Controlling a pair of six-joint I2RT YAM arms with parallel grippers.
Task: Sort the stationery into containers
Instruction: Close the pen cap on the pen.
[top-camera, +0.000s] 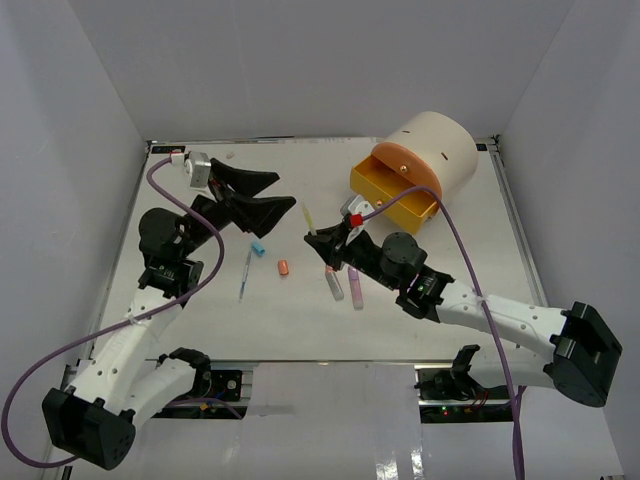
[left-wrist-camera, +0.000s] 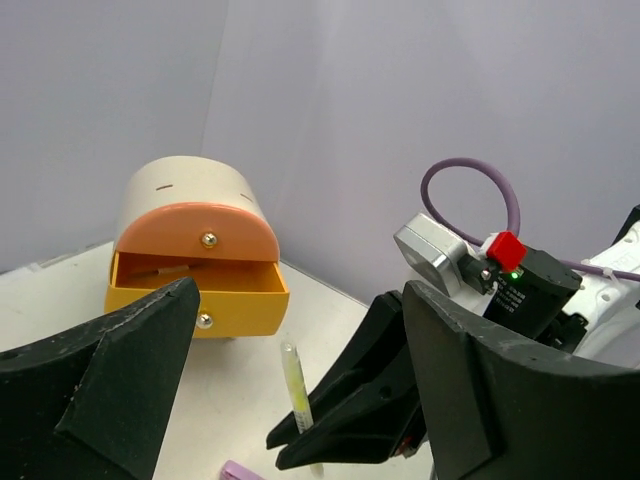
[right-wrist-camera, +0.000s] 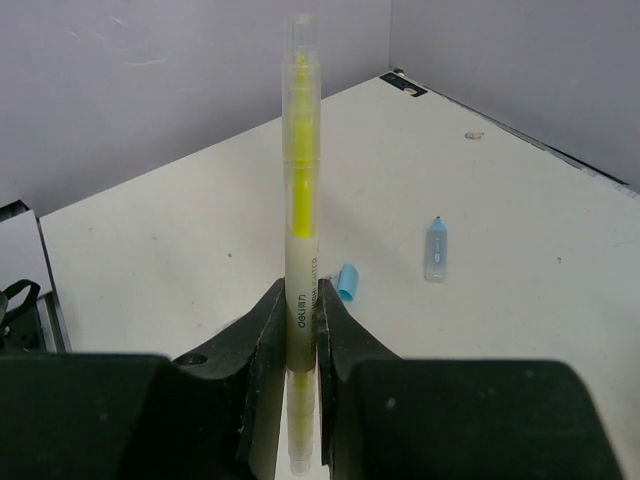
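My right gripper (top-camera: 316, 238) is shut on a yellow highlighter (top-camera: 309, 220) and holds it upright above the table, left of the containers; in the right wrist view the highlighter (right-wrist-camera: 300, 200) stands clamped between the fingers (right-wrist-camera: 262, 330). The cream cylinder (top-camera: 440, 145) lies at the back right with its orange drawer (top-camera: 405, 165) shut and its yellow drawer (top-camera: 392, 198) pulled open. My left gripper (top-camera: 284, 191) is open and empty, just left of the highlighter. The left wrist view shows the highlighter (left-wrist-camera: 296, 388) and the open yellow drawer (left-wrist-camera: 200, 300).
On the table lie a blue cap (top-camera: 257, 245), a slim blue pen (top-camera: 245, 275), an orange cap (top-camera: 283, 267), and a purple marker and a grey marker below the right gripper. A short blue marker (right-wrist-camera: 436, 250) shows in the right wrist view. White walls enclose the table.
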